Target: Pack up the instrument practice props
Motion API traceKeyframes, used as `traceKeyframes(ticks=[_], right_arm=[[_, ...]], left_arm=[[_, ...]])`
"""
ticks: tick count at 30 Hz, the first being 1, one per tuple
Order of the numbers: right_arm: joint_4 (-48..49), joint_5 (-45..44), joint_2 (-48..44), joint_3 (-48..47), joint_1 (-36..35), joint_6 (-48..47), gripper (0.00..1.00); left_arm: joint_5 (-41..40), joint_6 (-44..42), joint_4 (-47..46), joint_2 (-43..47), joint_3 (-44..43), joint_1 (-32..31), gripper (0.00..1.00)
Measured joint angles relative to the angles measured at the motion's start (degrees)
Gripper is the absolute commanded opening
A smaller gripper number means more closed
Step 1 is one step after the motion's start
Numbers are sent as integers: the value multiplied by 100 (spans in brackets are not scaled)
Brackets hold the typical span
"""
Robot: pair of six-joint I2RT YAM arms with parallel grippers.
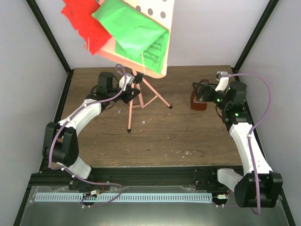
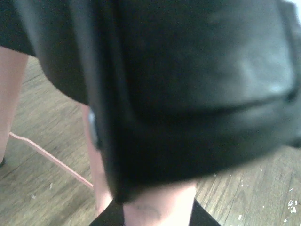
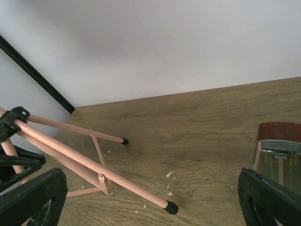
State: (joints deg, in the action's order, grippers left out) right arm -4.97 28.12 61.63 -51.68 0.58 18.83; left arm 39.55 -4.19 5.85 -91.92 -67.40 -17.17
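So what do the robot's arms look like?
The left arm and right arm have white shells and black joints. A thin purple cable loops along each. The left hand and right hand are black, and small green lights glow near the right wrist.

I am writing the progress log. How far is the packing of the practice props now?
Done: nothing looks packed. The music stand stands unfolded on the table, green sheet and red sheet on its desk. In hand: the left gripper is at the stand's post, grip unclear; the right gripper is open by the metronome. Left: all of it.
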Motion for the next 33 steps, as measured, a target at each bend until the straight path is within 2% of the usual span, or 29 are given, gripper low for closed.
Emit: traceKeyframes(ticks=[8,17,21,26,33], right_arm=[[-365,372,-31,-302,0,55,100],[-413,737,-35,42,-2,522,100],[-518,778,-55,125,-15,621,100],[-643,785,-339,243,-74,680,100],[-815,787,-645,420,-120,678,100]], left_arm=[[-1062,107,503,782,525,-378,0],[-2999,1161,472,1519,1126,-1679,0],[-3797,1644,398,1469,1106,-2048,0],[-4728,2162,525,1019,654,-2426,0],[-5305,2647,680,275,-105,-2586,0]])
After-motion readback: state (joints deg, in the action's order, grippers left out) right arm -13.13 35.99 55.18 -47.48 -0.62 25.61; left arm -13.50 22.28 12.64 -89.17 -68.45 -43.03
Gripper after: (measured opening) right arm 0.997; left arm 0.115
